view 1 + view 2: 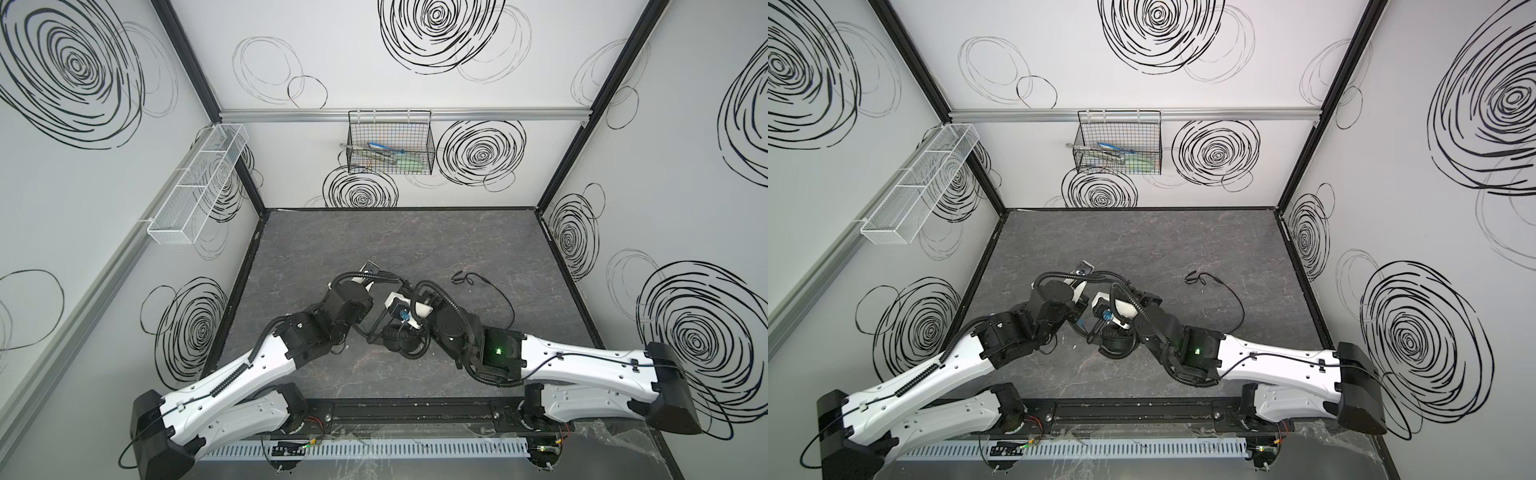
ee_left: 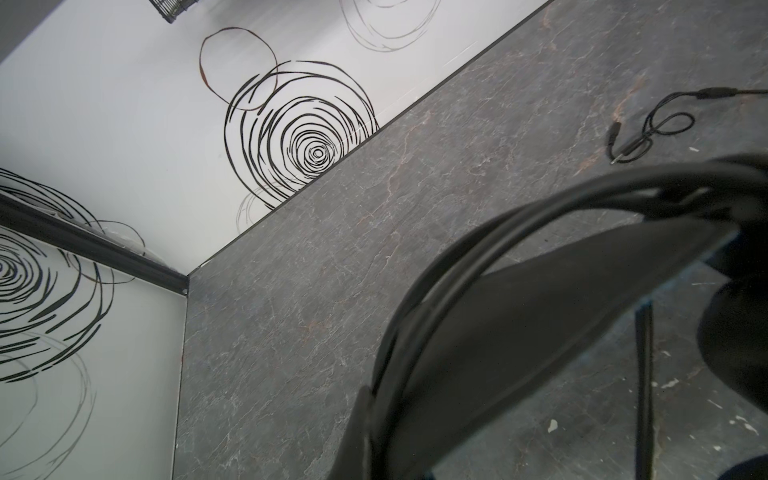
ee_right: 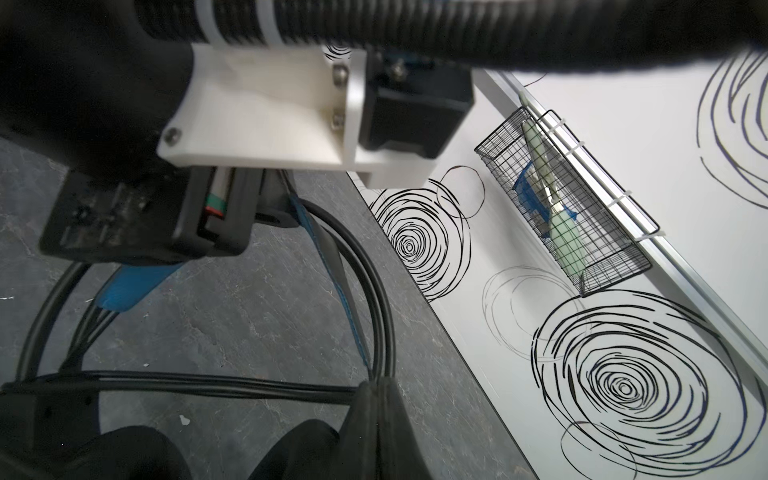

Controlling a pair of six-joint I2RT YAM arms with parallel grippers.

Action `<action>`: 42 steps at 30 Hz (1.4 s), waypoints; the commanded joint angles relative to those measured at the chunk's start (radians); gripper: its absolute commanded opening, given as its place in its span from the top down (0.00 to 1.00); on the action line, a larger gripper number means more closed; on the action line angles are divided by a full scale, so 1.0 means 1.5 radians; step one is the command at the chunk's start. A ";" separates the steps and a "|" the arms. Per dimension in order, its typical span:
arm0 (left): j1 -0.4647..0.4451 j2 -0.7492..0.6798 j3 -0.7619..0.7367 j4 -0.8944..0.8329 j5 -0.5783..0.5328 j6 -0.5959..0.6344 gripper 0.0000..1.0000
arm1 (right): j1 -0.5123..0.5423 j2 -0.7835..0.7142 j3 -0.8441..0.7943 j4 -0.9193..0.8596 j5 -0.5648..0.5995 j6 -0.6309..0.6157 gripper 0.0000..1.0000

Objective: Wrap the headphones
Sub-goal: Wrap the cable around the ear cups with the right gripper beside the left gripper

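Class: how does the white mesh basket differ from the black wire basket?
The white mesh basket is long, narrow and divided into compartments; the black wire basket is shorter and deeper. The white one hangs on the side wall, the black one on the back wall. Both are wall-hung.

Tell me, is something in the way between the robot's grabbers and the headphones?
No, nothing visible is. The left gripper and the right gripper are each shut on the band of the headphones in the middle of the table. Only the loose cable end lies apart, farther back on the right.
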 commanded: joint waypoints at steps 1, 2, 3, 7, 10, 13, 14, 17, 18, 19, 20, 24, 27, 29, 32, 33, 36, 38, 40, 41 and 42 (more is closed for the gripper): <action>-0.011 -0.017 0.011 -0.019 -0.024 0.000 1.00 | -0.022 -0.040 0.018 0.025 0.021 0.006 0.90; -0.016 -0.020 0.014 -0.024 -0.018 0.000 1.00 | -0.025 -0.046 0.018 0.025 0.018 0.008 0.90; -0.020 -0.022 0.017 -0.031 -0.009 0.000 1.00 | -0.026 -0.051 0.018 0.025 0.015 0.010 0.90; -0.030 -0.021 0.028 -0.049 0.000 -0.007 1.00 | -0.022 -0.063 0.020 0.024 -0.016 0.003 0.95; -0.033 -0.014 0.031 -0.055 -0.003 -0.015 1.00 | 0.003 -0.062 0.012 0.048 -0.016 -0.031 0.99; -0.031 -0.003 0.029 -0.057 -0.013 -0.028 1.00 | 0.038 -0.059 0.014 0.063 -0.012 -0.057 1.00; -0.031 0.001 0.027 -0.057 -0.016 -0.030 1.00 | 0.050 -0.056 0.018 0.066 -0.005 -0.064 1.00; -0.026 0.009 0.020 -0.049 -0.025 -0.036 1.00 | 0.072 -0.051 0.036 0.067 0.005 -0.078 1.00; -0.022 0.010 0.017 -0.045 -0.023 -0.036 1.00 | 0.079 -0.051 0.041 0.068 0.004 -0.078 1.00; -0.020 0.010 0.016 -0.043 -0.019 -0.037 1.00 | 0.083 -0.052 0.044 0.072 0.003 -0.077 1.00; -0.019 0.010 0.014 -0.040 -0.015 -0.037 1.00 | 0.084 -0.053 0.047 0.076 0.005 -0.072 1.00; -0.024 -0.002 0.009 -0.034 0.003 -0.031 1.00 | 0.078 -0.047 0.062 0.077 0.017 -0.059 1.00; -0.031 -0.025 -0.002 -0.025 0.025 -0.019 1.00 | 0.066 -0.038 0.068 0.072 0.026 -0.049 1.00; -0.035 -0.043 -0.010 -0.019 0.039 -0.018 1.00 | 0.052 -0.035 0.069 0.063 0.027 -0.034 0.99; -0.036 -0.055 -0.016 -0.022 0.047 -0.018 1.00 | 0.027 -0.038 0.065 0.057 0.021 -0.013 0.98; -0.036 -0.057 -0.017 -0.023 0.048 -0.019 1.00 | 0.018 -0.041 0.062 0.056 0.018 -0.007 0.97; -0.043 -0.059 -0.016 -0.027 0.052 -0.018 1.00 | -0.023 -0.058 0.062 0.038 -0.011 0.019 0.94; -0.050 -0.060 -0.017 -0.023 0.058 -0.016 1.00 | -0.050 -0.069 0.062 0.030 -0.028 0.033 0.92; -0.058 -0.058 -0.017 -0.017 0.061 -0.014 1.00 | -0.070 -0.077 0.055 0.036 -0.033 0.038 0.91; -0.064 -0.058 -0.016 -0.015 0.059 -0.013 1.00 | -0.080 -0.081 0.050 0.040 -0.034 0.040 0.91; -0.067 -0.058 -0.016 -0.013 0.058 -0.013 1.00 | -0.089 -0.083 0.046 0.042 -0.038 0.043 0.91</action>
